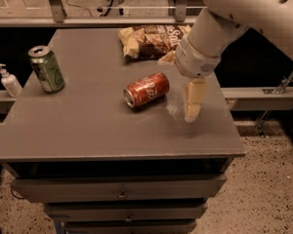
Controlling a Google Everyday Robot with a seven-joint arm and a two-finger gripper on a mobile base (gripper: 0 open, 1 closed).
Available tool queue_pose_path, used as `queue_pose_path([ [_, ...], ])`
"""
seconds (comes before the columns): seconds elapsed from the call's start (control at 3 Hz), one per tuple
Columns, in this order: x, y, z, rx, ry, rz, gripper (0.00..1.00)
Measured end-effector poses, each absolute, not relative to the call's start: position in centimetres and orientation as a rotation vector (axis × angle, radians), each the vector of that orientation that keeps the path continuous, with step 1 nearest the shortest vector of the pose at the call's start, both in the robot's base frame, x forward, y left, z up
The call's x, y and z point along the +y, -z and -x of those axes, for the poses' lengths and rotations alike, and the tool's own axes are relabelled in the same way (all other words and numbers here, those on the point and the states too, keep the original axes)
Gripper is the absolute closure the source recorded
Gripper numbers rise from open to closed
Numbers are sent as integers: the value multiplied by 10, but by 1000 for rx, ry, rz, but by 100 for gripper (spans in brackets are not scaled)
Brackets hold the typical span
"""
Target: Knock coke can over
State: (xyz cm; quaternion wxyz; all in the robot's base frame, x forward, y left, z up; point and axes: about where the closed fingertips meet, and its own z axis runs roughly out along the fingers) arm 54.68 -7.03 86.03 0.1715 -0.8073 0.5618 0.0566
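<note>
The coke can (146,90), red with white script, lies on its side near the middle of the grey table (88,126), with its silver top pointing front-left. My gripper (179,87) hangs just right of the can and a little above the table, apart from it. One pale finger (193,100) points down at the table; the other (167,59) peeks out behind the wrist. The fingers are spread and hold nothing. The large white arm (244,9) comes in from the upper right.
A green can (46,68) stands upright at the table's left edge. A chip bag (151,39) lies at the back, partly behind my wrist. A white pump bottle (10,81) stands on a ledge left of the table. Drawers (122,191) sit below the front edge.
</note>
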Motion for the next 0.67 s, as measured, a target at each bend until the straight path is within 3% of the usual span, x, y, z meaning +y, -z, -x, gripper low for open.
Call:
queue_pose_path([
  [0.67,-162,-878,-543,1738,-507,1724,0],
])
